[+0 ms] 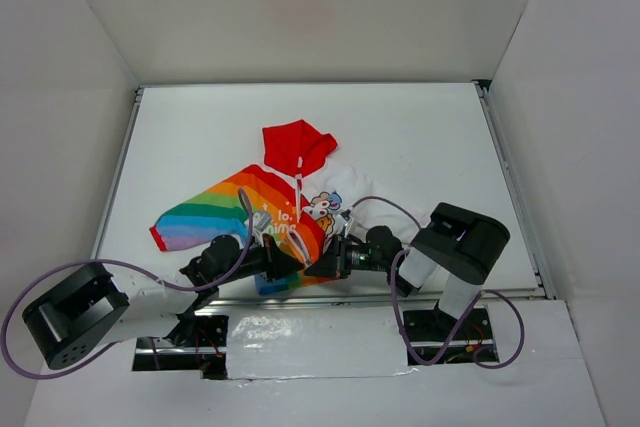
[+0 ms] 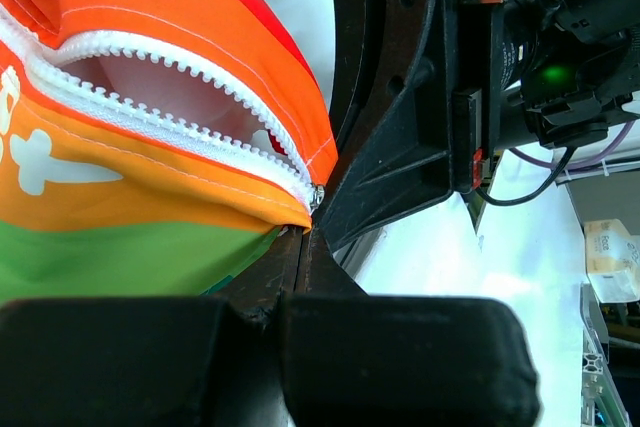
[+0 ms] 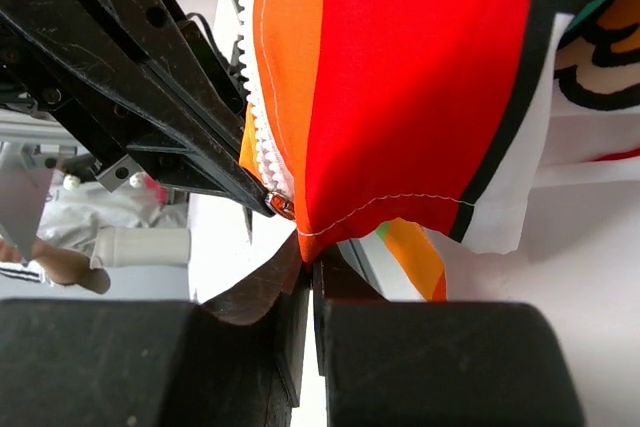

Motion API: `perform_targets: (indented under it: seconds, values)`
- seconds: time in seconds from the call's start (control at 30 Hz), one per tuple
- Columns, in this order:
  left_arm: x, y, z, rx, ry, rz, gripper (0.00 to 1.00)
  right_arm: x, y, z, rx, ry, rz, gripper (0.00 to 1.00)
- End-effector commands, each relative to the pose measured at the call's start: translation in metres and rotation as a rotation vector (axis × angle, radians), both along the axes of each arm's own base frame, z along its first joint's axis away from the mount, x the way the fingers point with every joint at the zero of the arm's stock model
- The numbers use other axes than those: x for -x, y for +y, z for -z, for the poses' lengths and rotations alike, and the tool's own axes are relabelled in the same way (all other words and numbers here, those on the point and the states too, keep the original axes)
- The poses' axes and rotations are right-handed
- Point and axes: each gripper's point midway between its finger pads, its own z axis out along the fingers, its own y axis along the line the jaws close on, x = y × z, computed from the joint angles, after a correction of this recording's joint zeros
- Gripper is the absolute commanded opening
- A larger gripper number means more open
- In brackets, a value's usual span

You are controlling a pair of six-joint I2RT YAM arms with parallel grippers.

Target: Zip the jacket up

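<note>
Jacket (image 1: 285,209) lies unzipped; my left gripper (image 2: 305,247) and right gripper (image 3: 310,267) pinch its six-o'clock hem, jaws closed. Next I must join the zipper (image 2: 150,119) ends.

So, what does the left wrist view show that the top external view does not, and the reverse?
Only the left wrist view: the white zipper teeth gaping apart and meeting at the bottom end, just beside the left gripper, which pinches the hem. Only the top external view: the red hood and the white cartoon half. Both: the rainbow-striped half of the jacket, with the right gripper close by.
</note>
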Motion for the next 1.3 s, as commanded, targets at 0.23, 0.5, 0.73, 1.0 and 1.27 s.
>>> perform_targets:
  seconds: [0.23, 0.5, 0.73, 1.0, 1.27]
  values:
    - [-0.004, -0.008, -0.025, 0.056, -0.100, 0.028, 0.00, -0.001, 0.012, -0.092, -0.292, -0.121, -0.022, 0.00]
    - [0.000, -0.007, -0.025, 0.049, -0.125, 0.052, 0.00, -0.003, 0.023, -0.090, -0.132, -0.017, -0.059, 0.00]
    - [0.007, -0.007, -0.032, 0.082, -0.162, 0.084, 0.00, -0.009, 0.023, -0.078, -0.003, 0.098, -0.014, 0.04]
    - [0.009, -0.003, -0.031, 0.070, -0.175, 0.085, 0.00, -0.006, 0.017, -0.077, 0.009, 0.130, 0.006, 0.27]
    - [0.009, -0.002, -0.030, 0.065, -0.176, 0.079, 0.00, -0.005, 0.018, -0.078, 0.001, 0.140, 0.004, 0.33]
